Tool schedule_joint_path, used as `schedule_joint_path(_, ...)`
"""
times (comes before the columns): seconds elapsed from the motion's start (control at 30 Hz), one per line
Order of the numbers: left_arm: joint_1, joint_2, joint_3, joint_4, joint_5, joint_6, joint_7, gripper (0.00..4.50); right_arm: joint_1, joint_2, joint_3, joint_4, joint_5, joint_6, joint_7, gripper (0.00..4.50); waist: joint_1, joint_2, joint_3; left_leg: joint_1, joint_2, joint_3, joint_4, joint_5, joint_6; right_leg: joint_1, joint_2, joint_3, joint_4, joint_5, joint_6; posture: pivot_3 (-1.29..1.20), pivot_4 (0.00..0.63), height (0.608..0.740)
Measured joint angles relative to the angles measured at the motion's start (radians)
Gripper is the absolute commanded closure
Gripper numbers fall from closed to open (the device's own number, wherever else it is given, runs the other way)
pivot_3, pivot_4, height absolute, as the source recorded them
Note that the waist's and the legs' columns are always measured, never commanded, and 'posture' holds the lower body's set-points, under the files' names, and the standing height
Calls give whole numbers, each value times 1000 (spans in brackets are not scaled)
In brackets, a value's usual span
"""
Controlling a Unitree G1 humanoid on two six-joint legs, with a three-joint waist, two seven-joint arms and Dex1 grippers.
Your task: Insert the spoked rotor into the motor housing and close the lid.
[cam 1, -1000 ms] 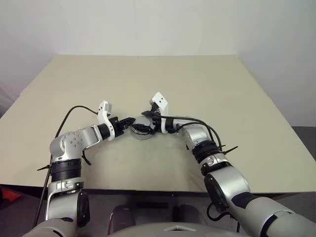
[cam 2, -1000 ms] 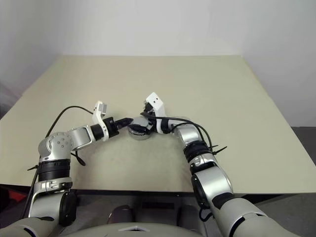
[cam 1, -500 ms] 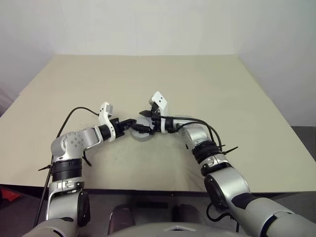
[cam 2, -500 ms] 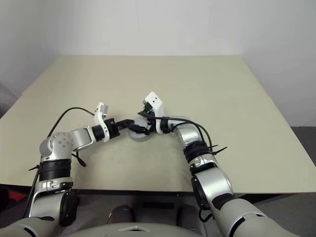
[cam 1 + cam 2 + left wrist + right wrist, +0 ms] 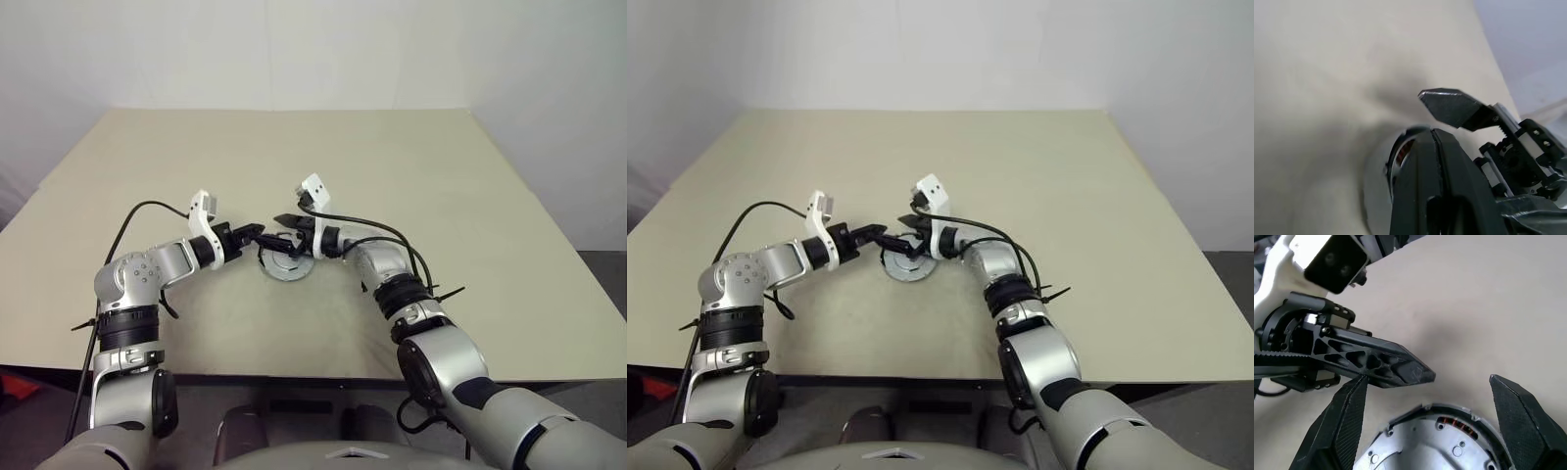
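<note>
Motor housing (image 5: 1435,440) copper coils, close in right wrist view.

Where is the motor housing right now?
In the left eye view the motor housing lies on the table near its front middle, just below the tips of the left gripper and right gripper.
</note>
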Motion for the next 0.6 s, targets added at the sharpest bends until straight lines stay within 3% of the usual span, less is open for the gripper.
schedule_joint_path(0.37, -10, -4, 3, 2, 10, -17, -3, 4500, -3, 0, -4, 1, 13, 1, -18, 29, -1, 0, 0, -1, 0, 0, 1, 0, 0, 0, 0, 0, 0, 0, 0, 0, 0, 740)
schedule_joint_path(0.47, 16, -8, 20, -19, 0, -81, -27, 4500, -3, -5, -4, 0, 8, -64, -28, 29, -1, 0, 0, -1, 0, 0, 2, 0, 0, 0, 0, 0, 0, 0, 0, 0, 0, 740)
schedule_joint_path(0.6, 112, 64, 13, -28, 3, -105, -78, 4500, -23, -51, -43, -61, 12, -185, -38, 29, -4, -2, 1, -1, 1, 0, 2, 0, 0, -1, 1, -1, 1, 0, 0, 0, 0, 740)
